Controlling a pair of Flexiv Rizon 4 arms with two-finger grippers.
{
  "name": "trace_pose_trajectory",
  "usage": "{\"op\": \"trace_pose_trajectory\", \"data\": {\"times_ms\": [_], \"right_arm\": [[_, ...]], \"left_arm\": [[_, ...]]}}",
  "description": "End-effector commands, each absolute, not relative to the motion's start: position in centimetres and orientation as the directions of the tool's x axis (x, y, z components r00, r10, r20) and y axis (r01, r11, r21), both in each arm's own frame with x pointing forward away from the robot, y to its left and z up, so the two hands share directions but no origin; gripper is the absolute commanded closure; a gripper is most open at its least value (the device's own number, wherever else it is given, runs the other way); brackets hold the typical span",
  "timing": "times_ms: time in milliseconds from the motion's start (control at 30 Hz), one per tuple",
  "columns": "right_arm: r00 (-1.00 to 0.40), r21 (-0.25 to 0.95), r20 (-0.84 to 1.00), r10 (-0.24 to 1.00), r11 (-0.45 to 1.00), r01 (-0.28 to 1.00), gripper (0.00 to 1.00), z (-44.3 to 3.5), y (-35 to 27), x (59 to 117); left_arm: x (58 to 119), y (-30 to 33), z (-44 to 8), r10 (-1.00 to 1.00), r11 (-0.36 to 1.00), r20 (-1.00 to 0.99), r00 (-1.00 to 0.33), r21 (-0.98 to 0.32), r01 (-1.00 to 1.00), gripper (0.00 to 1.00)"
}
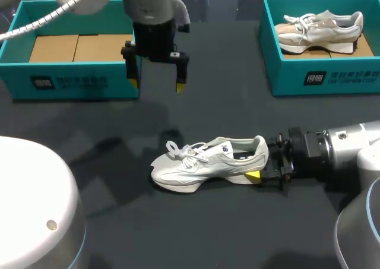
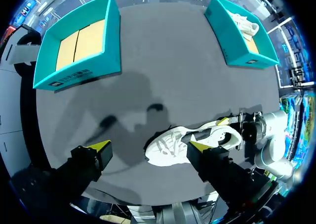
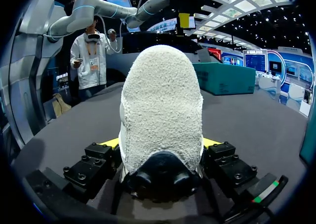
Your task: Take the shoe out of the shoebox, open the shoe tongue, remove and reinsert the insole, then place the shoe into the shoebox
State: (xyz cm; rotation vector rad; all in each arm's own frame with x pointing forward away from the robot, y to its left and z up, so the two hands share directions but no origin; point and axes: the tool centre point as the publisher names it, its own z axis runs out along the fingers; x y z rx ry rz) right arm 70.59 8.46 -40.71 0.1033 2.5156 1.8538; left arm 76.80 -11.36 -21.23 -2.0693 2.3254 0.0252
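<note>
A white sneaker (image 1: 205,162) stands upright on the dark table, toe toward the left, laces loose. My right gripper (image 1: 259,163) comes in from the right and is shut on its heel. In the right wrist view the fuzzy heel (image 3: 160,110) fills the gap, with a yellow fingertip (image 3: 109,143) pressed on each side. My left gripper (image 1: 158,84) hangs open high over the table, behind the shoe and apart from it. Seen from the left wrist, the sneaker (image 2: 173,145) lies far below its spread fingertips (image 2: 102,146).
A teal shoebox (image 1: 71,82) with a cardboard floor and nothing in it stands at the back left. A second teal shoebox (image 1: 323,76) at the back right holds another pale shoe (image 1: 320,28). Bare dark table surrounds the sneaker.
</note>
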Motion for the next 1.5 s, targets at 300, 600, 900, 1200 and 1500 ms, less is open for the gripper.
{"op": "trace_pose_trajectory", "data": {"times_ms": [300, 600, 900, 1200, 1500], "right_arm": [[-0.998, 0.953, 0.027, 0.064, 0.299, 0.045, 1.0, -40.8, 8.8, 70.4], [-0.998, 0.953, 0.027, 0.064, 0.299, 0.045, 1.0, -40.8, 8.8, 70.4], [-0.998, 0.953, 0.027, 0.064, 0.299, 0.045, 1.0, -40.8, 8.8, 70.4], [-0.998, 0.953, 0.027, 0.064, 0.299, 0.045, 1.0, -40.8, 8.8, 70.4], [-0.998, 0.953, 0.027, 0.064, 0.299, 0.045, 1.0, -40.8, 8.8, 70.4]], "left_arm": [[73.4, -18.1, -22.9, -0.995, 0.039, -0.093, -0.036, -0.022, -0.999, 0.0], [72.7, -18.8, -23.6, -0.993, 0.014, -0.119, -0.014, 0.004, -1.0, 0.0], [71.0, -22.4, -25.2, -0.984, -0.057, -0.171, 0.043, 0.079, -0.995, 0.0], [70.2, -25.2, -27.0, -0.971, -0.091, -0.233, 0.063, 0.109, -0.99, 0.0], [69.4, -25.9, -29.4, -0.956, -0.104, -0.289, 0.061, 0.134, -0.986, 0.0]]}}
